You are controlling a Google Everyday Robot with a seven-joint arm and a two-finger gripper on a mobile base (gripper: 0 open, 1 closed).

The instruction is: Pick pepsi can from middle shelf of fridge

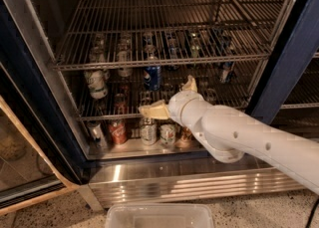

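Open fridge [294,57], dim and steel-walled.
Our gripper [167,95] hung wide open, five o'clock of the pepsi can [153,75]; we feared a skewed reach toppling it on the middle shelf [104,117].

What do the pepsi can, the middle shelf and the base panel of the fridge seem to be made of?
The pepsi can: probably thin painted metal, glossy blue. The middle shelf: likely metal wire, thin silver rods. The base panel: apparently polished steel, ribbed, with bright reflections. The gripper hangs in front of the shelf, near the can, fingers open.
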